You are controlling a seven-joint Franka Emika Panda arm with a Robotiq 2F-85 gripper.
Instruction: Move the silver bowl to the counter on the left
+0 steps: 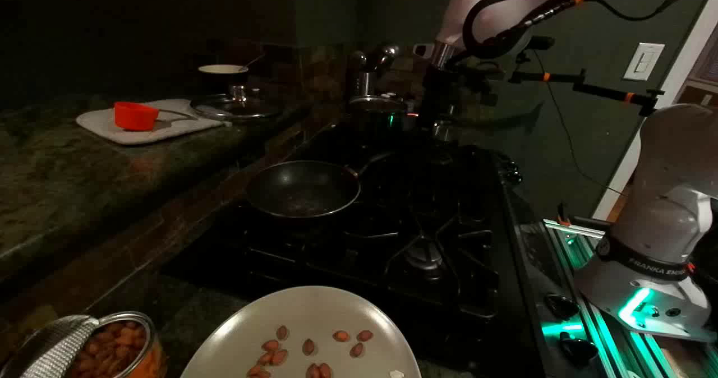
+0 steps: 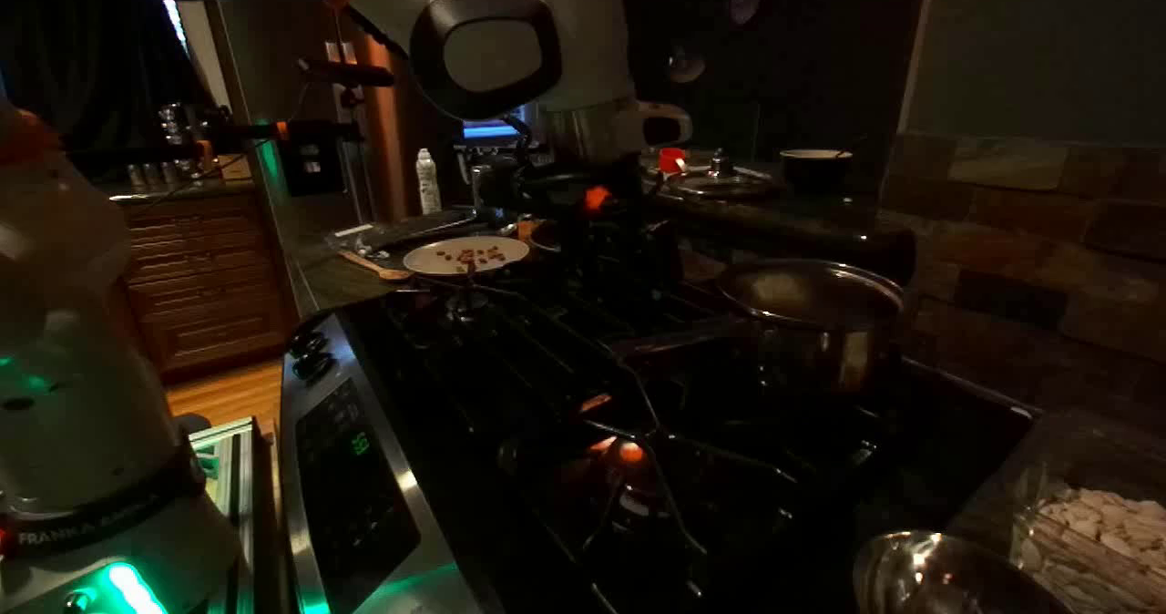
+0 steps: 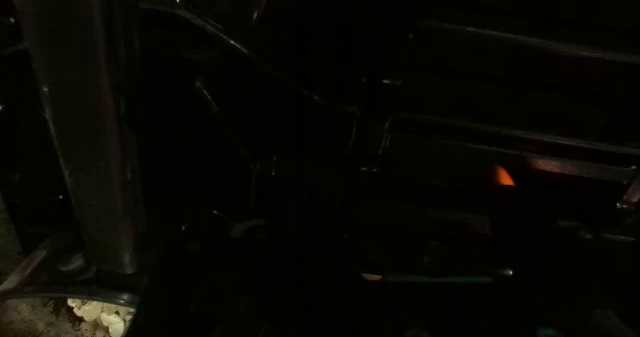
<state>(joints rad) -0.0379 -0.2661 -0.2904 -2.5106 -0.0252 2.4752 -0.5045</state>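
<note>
The silver bowl is round and shiny. It shows in an exterior view at the bottom right, partly cut by the frame edge, beside a clear container of pale pieces. I cannot make it out elsewhere. The counter is mottled greenish-brown stone on the left in an exterior view, raised above the stove. My gripper hangs dark over the stove; in an exterior view it also shows as a dark shape, well apart from the bowl. Its fingers are lost in darkness, including in the wrist view. No bowl shows at it.
A frying pan sits on the black stove grates; a handle shows in the wrist view. A steel pot stands behind. A white dish of nuts, nut jar, red cup and glass lid are around.
</note>
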